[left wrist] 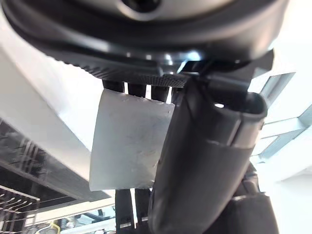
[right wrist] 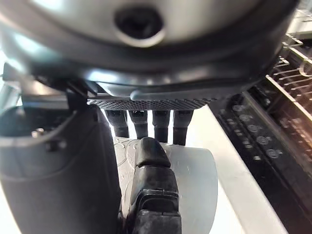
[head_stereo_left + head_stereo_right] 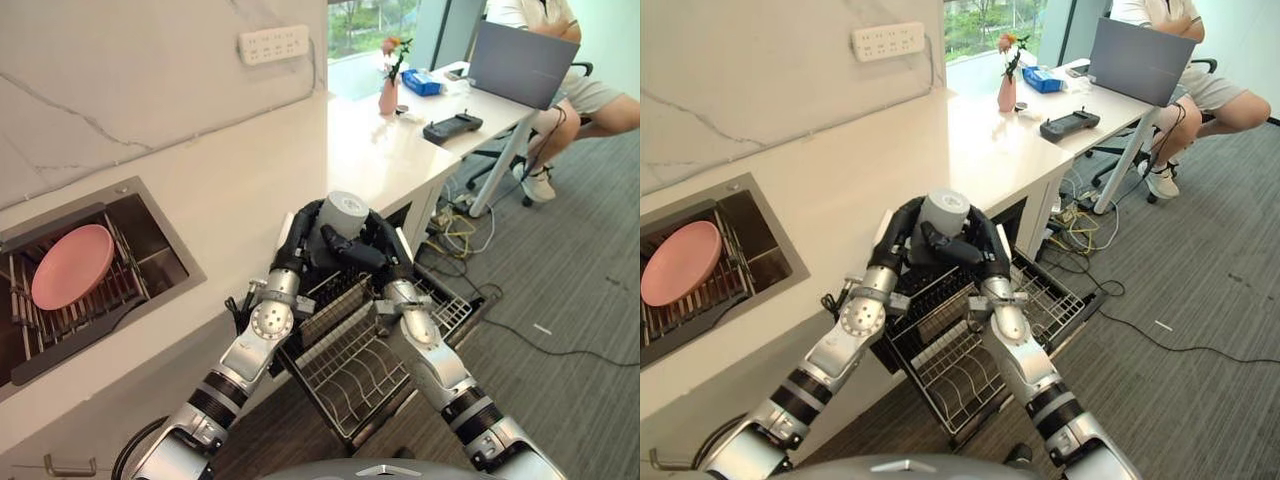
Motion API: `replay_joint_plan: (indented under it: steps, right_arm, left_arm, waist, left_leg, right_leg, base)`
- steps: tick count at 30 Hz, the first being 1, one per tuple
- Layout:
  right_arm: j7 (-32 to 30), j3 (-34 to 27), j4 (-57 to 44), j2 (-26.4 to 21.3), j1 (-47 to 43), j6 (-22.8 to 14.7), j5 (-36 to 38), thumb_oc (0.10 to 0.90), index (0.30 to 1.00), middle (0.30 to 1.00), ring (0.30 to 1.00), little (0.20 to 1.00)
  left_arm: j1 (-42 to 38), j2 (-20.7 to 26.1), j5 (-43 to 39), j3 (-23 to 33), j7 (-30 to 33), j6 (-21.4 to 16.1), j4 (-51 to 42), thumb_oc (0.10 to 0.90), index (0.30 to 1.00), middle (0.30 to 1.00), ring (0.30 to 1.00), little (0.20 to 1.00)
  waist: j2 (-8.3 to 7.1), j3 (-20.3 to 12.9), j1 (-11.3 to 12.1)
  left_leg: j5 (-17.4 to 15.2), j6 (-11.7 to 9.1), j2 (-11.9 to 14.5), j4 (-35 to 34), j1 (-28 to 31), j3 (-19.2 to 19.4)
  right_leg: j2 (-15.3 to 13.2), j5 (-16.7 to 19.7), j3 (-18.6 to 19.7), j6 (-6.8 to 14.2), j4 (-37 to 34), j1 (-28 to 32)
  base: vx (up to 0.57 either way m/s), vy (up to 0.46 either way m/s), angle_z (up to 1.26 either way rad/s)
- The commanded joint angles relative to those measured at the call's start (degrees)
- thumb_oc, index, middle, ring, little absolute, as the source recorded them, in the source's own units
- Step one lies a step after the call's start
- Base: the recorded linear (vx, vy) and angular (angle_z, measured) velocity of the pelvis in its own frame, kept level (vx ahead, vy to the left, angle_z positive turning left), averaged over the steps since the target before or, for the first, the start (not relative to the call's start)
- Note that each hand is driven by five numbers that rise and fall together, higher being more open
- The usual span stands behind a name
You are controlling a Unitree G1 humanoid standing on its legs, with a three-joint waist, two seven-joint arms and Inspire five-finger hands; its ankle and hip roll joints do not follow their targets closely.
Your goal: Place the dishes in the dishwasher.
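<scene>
Left eye view: cup (image 3: pixel 346 212) clasped between both robot hands.

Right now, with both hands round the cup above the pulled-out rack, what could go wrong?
1. The grey cup is held bottom up between the left hand and right hand; if one lets go early, it may slip and drop onto the dishwasher rack.
2. It hangs over the rack's back edge by the counter, so lowering it straight may knock the edge.
</scene>
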Motion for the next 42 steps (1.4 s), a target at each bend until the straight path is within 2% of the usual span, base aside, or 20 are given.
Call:
replay_joint_plan:
  steps: [1, 3, 7, 8, 9, 10, 12, 14, 15, 17, 22, 27, 28, 31, 35, 36, 39, 40, 41, 42]
  right_arm:
    - [-16.3, -18.8, -1.6, -0.6, -7.5, -7.9, -7.5, 0.4, 0.3, 0.3, 0.3, 0.3]
    - [-17.9, -21.6, -3.4, -1.2, -6.7, -8.0, -9.0, 0.4, 0.3, 0.3, 0.3, 0.3]
    - [-19.2, -24.9, -4.4, -2.2, -6.2, -7.8, -11.2, 0.4, 0.3, 0.3, 0.3, 0.3]
    - [-19.4, -26.1, -4.7, -2.5, -6.1, -7.4, -11.6, 0.4, 0.3, 0.3, 0.3, 0.3]
    - [-19.0, -27.5, -5.4, -2.7, -5.8, -6.5, -12.0, 0.4, 0.3, 0.3, 0.3, 0.3]
    - [-19.0, -27.5, -5.6, -2.8, -5.7, -6.3, -12.0, 0.4, 0.3, 0.3, 0.3, 0.3]
    - [-18.0, -29.2, -6.2, -2.7, -4.5, -5.7, -11.9, 0.4, 0.3, 0.3, 0.3, 0.3]
    - [-13.3, -30.6, -6.5, -2.2, -1.7, -4.1, -11.2, 0.4, 0.3, 0.3, 0.3, 0.3]
    - [-11.1, -30.7, -6.2, -2.2, 0.0, -3.6, -10.2, 0.4, 0.3, 0.3, 0.3, 0.3]
    - [-9.1, -30.5, -5.9, -2.5, 2.8, -3.5, -9.4, 0.4, 0.3, 0.3, 0.3, 0.3]
    - [-6.0, -28.6, -1.7, -3.7, 6.2, -2.4, -8.6, 0.4, 0.3, 0.3, 0.3, 0.3]
    - [-1.0, -25.8, 0.6, -4.6, 8.0, -2.0, -6.8, 0.4, 0.3, 0.3, 0.3, 0.3]
    - [2.6, -22.9, 1.3, -5.2, 8.9, -1.6, -6.2, 0.4, 0.3, 0.3, 0.3, 0.3]
    - [9.5, -18.4, 2.9, -7.3, 10.3, -0.6, -3.3, 0.4, 0.3, 0.3, 0.3, 0.3]
    - [11.5, -14.6, 5.5, -9.0, 8.2, 0.3, -2.2, 0.4, 0.3, 0.3, 0.3, 0.3]
    - [12.6, -12.9, 6.7, -9.3, 6.4, 1.2, -0.5, 0.4, 0.3, 0.3, 0.3, 0.3]
    - [13.8, -11.7, 8.4, -10.4, 4.7, 1.8, -0.4, 0.4, 0.3, 0.3, 0.3, 0.3]
    - [13.9, -11.7, 10.2, -11.6, 3.6, 1.9, -0.9, 0.4, 0.3, 0.3, 0.3, 0.3]
    - [14.0, -11.7, 10.4, -11.7, 3.4, 1.8, -0.9, 0.4, 0.3, 0.3, 0.3, 0.3]
    - [13.9, -12.1, 11.3, -12.4, 3.2, 2.0, -0.8, 0.4, 0.3, 0.3, 0.3, 0.3]
  left_arm:
    - [-3.8, 3.1, -3.1, -1.8, -2.2, -13.6, -13.7, 0.8, 0.9, 0.9, 0.9, 0.9]
    - [1.0, 3.1, -14.8, 1.6, -6.0, -14.3, -17.3, 0.8, 0.9, 0.9, 0.9, 0.9]
    - [3.8, 3.1, -22.4, 3.7, -8.9, -14.2, -20.3, 0.8, 0.9, 0.9, 0.9, 0.9]
    - [4.9, 2.4, -28.7, 3.3, -11.4, -13.0, -20.7, 0.8, 0.9, 0.9, 0.9, 0.9]
    - [6.2, 1.6, -39.6, 3.1, -16.3, -9.7, -21.8, 0.8, 0.9, 0.9, 0.9, 0.9]
    - [6.3, 1.8, -40.5, 3.3, -16.9, -9.4, -21.9, 0.8, 0.9, 0.9, 0.9, 0.9]
    - [7.6, 1.6, -50.5, 3.9, -21.8, -5.3, -23.7, 0.8, 0.9, 0.9, 0.9, 0.9]
    - [12.5, 2.1, -62.5, 5.2, -28.9, 2.7, -24.2, 0.8, 0.9, 0.9, 0.9, 0.9]
    - [15.2, 2.8, -64.7, 5.7, -30.0, 4.0, -23.8, 0.8, 0.9, 0.9, 0.9, 0.9]
    - [18.7, 4.5, -66.4, 7.1, -30.4, 3.2, -24.1, 0.8, 0.9, 0.9, 0.9, 0.9]
    - [25.5, 6.4, -73.5, 10.4, -32.1, 7.4, -26.1, 0.8, 0.9, 0.9, 0.9, 0.9]
    - [31.5, 10.6, -75.4, 12.1, -35.0, 10.8, -22.7, 0.8, 0.9, 0.9, 0.9, 0.9]
    - [34.7, 13.3, -75.3, 12.5, -37.0, 13.7, -19.0, 0.8, 0.9, 0.9, 0.9, 0.9]
    - [38.6, 18.5, -67.3, 13.6, -40.1, 14.3, -11.0, 0.8, 0.9, 0.9, 0.9, 0.9]
    - [41.5, 20.6, -56.1, 12.8, -42.2, 13.3, 1.6, 0.8, 0.9, 0.9, 0.9, 0.9]
    - [41.5, 20.6, -47.4, 12.1, -42.3, 11.0, 8.8, 0.8, 0.9, 0.9, 0.9, 0.9]
    - [40.5, 19.6, -39.6, 11.3, -42.5, 8.7, 15.0, 0.8, 0.9, 0.9, 0.9, 0.9]
    - [39.7, 18.2, -32.2, 11.3, -41.7, 6.5, 20.8, 0.8, 0.9, 0.9, 0.9, 0.9]
    - [39.4, 17.8, -31.8, 11.3, -41.7, 6.2, 21.2, 0.8, 0.9, 0.9, 0.9, 0.9]
    - [38.8, 16.8, -28.1, 11.4, -41.1, 5.7, 24.1, 0.8, 0.9, 0.9, 0.9, 0.9]
  waist:
    - [-1.07, -3.7, 0.0]
    - [-1.03, -3.7, 0.5]
    - [-1.01, -3.6, 0.8]
    - [-0.97, -3.5, 0.8]
    - [-0.73, -3.3, 0.8]
    - [-0.7, -3.3, 0.8]
    - [-0.42, -3.1, 0.6]
    - [-0.03, -2.6, 0.2]
    - [0.12, -2.4, 0.1]
    - [0.4, -1.9, 0.1]
    - [0.83, -1.3, -0.1]
    - [1.69, -1.0, -0.3]
    - [2.04, -0.8, -0.3]
    - [2.51, -0.6, -0.1]
    - [2.84, -0.7, 0.3]
    - [3.06, -0.3, 0.8]
    - [3.05, 0.5, 1.3]
    - [2.47, 1.1, 1.2]
    - [2.51, 1.1, 1.1]
    - [2.23, 1.2, 0.6]
  left_leg:
    - [2.9, 2.8, -4.1, -0.4, -2.4, 0.2]
    - [2.7, 2.9, -4.2, -0.4, -2.2, 0.0]
    - [2.5, 3.0, -4.3, -0.4, -2.2, -0.2]
    - [2.5, 3.0, -4.3, -0.4, -2.1, -0.2]
    - [2.4, 3.1, -4.3, -0.4, -2.1, -0.2]
    - [2.4, 3.1, -4.3, -0.4, -2.0, -0.2]
    - [2.4, 3.1, -4.2, -0.4, -2.0, -0.2]
    - [2.3, 3.0, -4.0, -0.4, -1.8, -0.1]
    - [2.2, 3.0, -3.9, -0.4, -1.6, 0.0]
    - [2.4, 2.9, -3.7, -0.3, -1.5, 0.1]
    - [3.1, 1.9, -2.6, 0.1, -1.3, 0.8]
    - [3.6, 0.9, -1.3, 1.1, -1.1, 1.8]
    - [4.1, 0.3, -0.6, 1.5, -1.0, 2.4]
    - [5.0, -0.7, 0.6, 2.7, -1.7, 3.0]
    - [6.1, -2.0, 2.2, 3.9, -2.4, 3.7]
    - [7.8, -3.0, 3.4, 5.1, -3.5, 3.5]
    - [10.4, -4.2, 5.0, 7.2, -5.7, 2.9]
    - [12.3, -5.1, 7.2, 9.1, -7.8, 5.1]
    - [12.3, -5.2, 7.3, 9.3, -8.0, 5.0]
    - [12.9, -5.4, 8.4, 9.8, -8.3, 7.6]
  right_leg:
    - [-0.4, -9.7, 2.1, 3.8, 1.3, 6.3]
    - [-0.3, -9.7, 2.2, 3.7, 1.3, 6.4]
    - [-0.3, -9.8, 2.1, 3.8, 1.2, 6.5]
    - [-0.3, -9.9, 2.1, 3.8, 1.2, 6.6]
    - [-0.3, -9.9, 2.1, 3.8, 1.2, 6.7]
    - [-0.3, -9.9, 2.1, 3.8, 1.2, 6.7]
    - [-0.2, -10.0, 2.2, 3.7, 1.3, 6.7]
    - [0.0, -10.2, 2.5, 3.6, 1.3, 6.7]
    - [0.1, -10.3, 2.7, 3.5, 1.4, 6.7]
    - [0.3, -10.4, 2.8, 3.4, 1.5, 6.6]
    - [1.3, -11.2, 3.3, 2.8, 1.3, 6.4]
    - [2.4, -12.0, 4.1, 2.1, 1.1, 6.2]
    - [2.8, -12.4, 4.5, 1.9, 1.0, 6.0]
    - [3.6, -12.9, 5.1, 1.4, 0.9, 5.6]
    - [4.3, -13.4, 5.3, 0.9, 0.8, 5.2]
    - [4.8, -13.7, 5.5, 0.5, 0.8, 4.9]
    - [5.3, -14.2, 5.4, -0.1, 0.7, 4.6]
    - [4.9, -14.6, 4.0, -0.5, 0.7, 4.1]
    - [4.9, -14.6, 3.9, -0.6, 0.7, 4.0]
    - [4.7, -14.9, 3.0, -0.8, 0.7, 3.8]
  base:
    - [0.0, 0.0, 0.0]
    - [0.0, 0.0, 0.0]
    - [0.0, -0.004, 0.03]
    - [0.02, -0.001, 0.06]
    - [0.02, 0.002, 0.04]
    - [0.0, 0.0, 0.0]
    - [0.0, 0.0, -0.04]
    - [0.01, -0.008, -0.05]
    - [0.01, -0.018, -0.06]
    - [0.01, -0.043, -0.11]
    - [-0.01, -0.062, -0.03]
    - [-0.01, -0.103, -0.04]
    - [0.0, -0.142, -0.12]
    - [-0.01, -0.136, -0.23]
    - [0.01, -0.124, -0.11]
    - [0.01, -0.101, -0.13]
    - [-0.05, -0.112, -0.04]
    - [-0.11, -0.087, 0.21]
    - [-0.12, -0.081, 0.5]
    - [-0.08, -0.035, 0.68]
